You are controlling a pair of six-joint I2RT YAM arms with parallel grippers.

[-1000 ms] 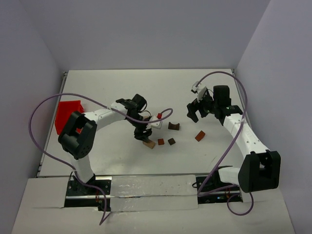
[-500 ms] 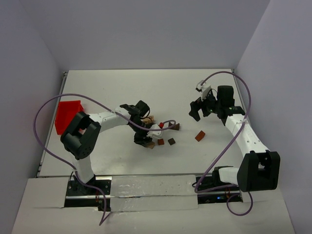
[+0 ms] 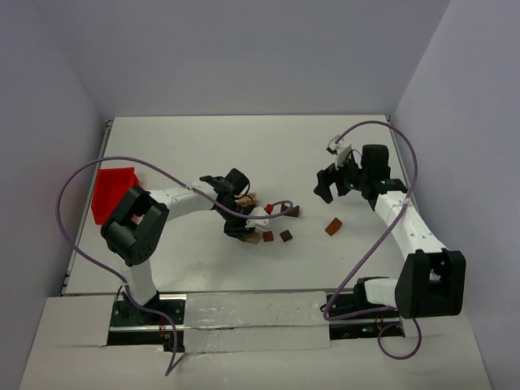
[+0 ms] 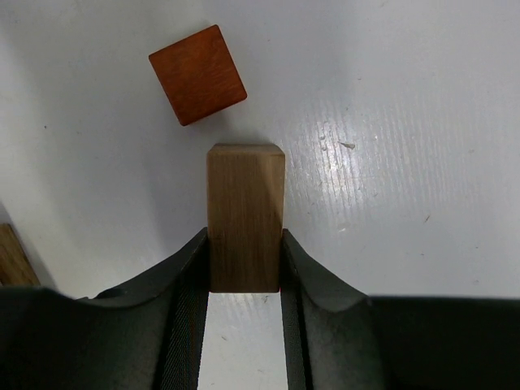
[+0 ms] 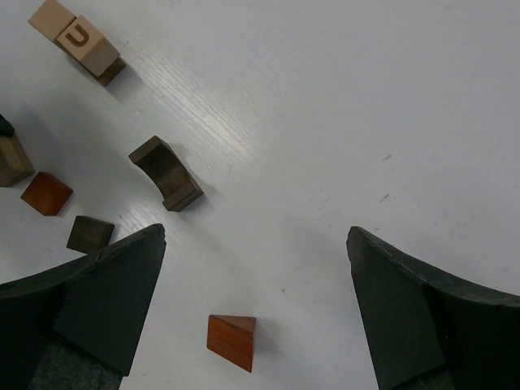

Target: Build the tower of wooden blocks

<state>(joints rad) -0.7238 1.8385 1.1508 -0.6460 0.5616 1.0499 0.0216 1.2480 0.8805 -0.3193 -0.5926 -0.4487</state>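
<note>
In the left wrist view a light tan wood block (image 4: 245, 215) lies flat on the white table, and my left gripper (image 4: 244, 240) is shut on it, both fingers pressed to its long sides. A reddish-brown cube (image 4: 197, 74) sits just beyond it. From above, the left gripper (image 3: 238, 227) is low over the tan block (image 3: 253, 238), with the reddish cube (image 3: 268, 236) and a dark cube (image 3: 286, 236) beside it. My right gripper (image 3: 325, 185) hangs open above the table. Its wrist view shows the gripper (image 5: 256, 236) wide open, with a reddish wedge (image 5: 231, 341) below.
A dark arch block (image 5: 166, 172) and a pair of tan blocks, one marked U (image 5: 77, 36), lie left of the right gripper. A red bin (image 3: 112, 191) stands at the table's left edge. Purple cables loop over both arms.
My left gripper came down over the tan block and its fingers closed against its sides. The right arm shifted slightly up and to the right a second ago, then held still.
</note>
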